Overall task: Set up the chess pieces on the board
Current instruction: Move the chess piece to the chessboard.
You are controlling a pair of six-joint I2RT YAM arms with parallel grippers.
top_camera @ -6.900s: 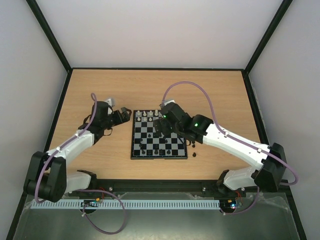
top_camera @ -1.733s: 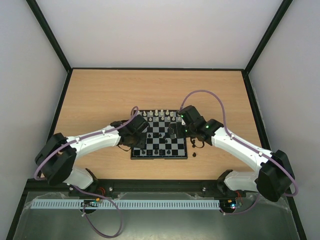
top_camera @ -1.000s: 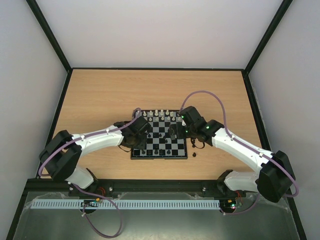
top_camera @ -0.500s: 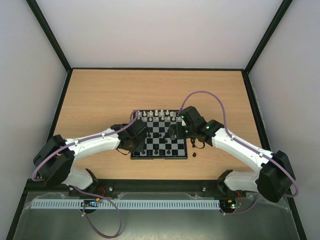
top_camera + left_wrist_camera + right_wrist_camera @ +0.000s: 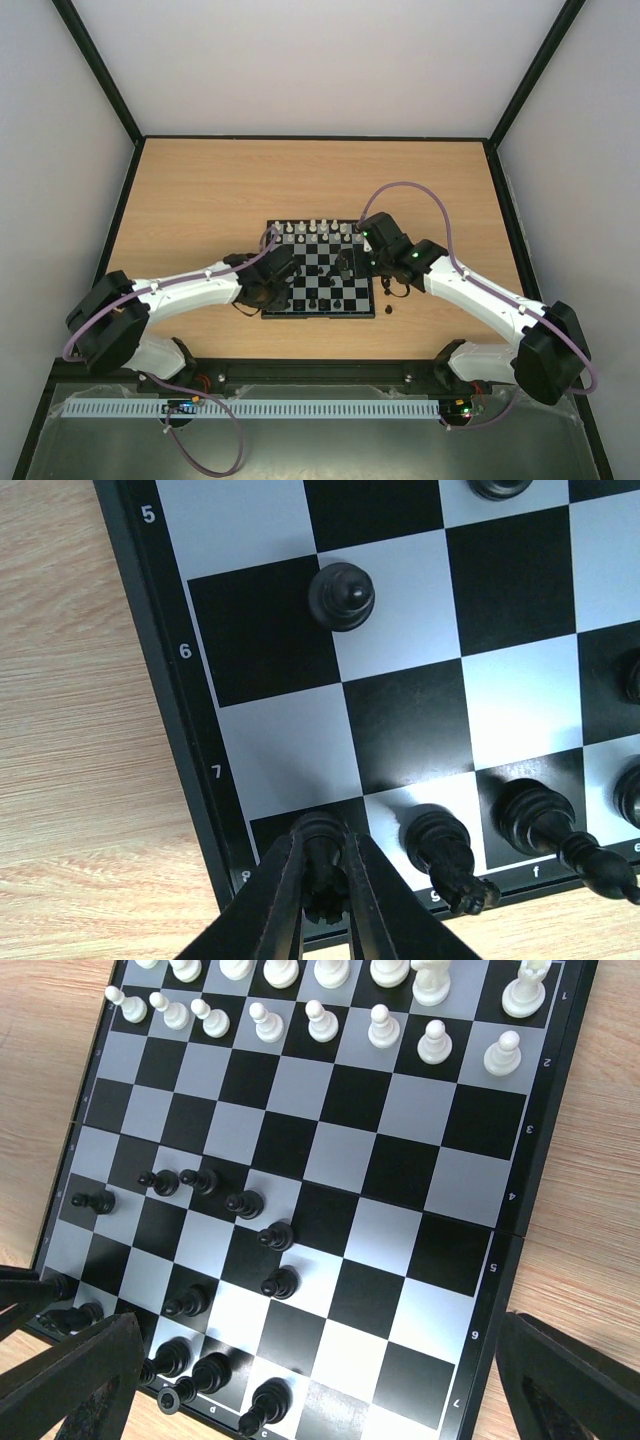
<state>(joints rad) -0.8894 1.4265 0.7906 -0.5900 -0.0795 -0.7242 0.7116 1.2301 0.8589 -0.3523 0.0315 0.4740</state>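
Observation:
The board (image 5: pixel 347 311) lies mid-table, with white chess pieces (image 5: pixel 322 1020) lined up on its two far rows. Black chess pieces (image 5: pixel 275 1235) are scattered over the middle, and a few stand on the near row (image 5: pixel 440 845). My left gripper (image 5: pixel 323 842) is shut on a black rook (image 5: pixel 322 870) at the near-left corner square, marked 8. I cannot tell whether the rook's base touches the square. My right gripper (image 5: pixel 318 1325) hangs open above the board's right half, nothing between its fingers (image 5: pixel 75 1380).
One black piece (image 5: pixel 388 309) lies on the wooden table just off the board's near-right corner. A lone black pawn (image 5: pixel 342 595) stands two rows beyond the held rook. Black frame rails edge the table (image 5: pixel 200 190).
My left gripper has carried the rook from the board's left side towards the near-left corner. The right arm has stayed still since a second ago.

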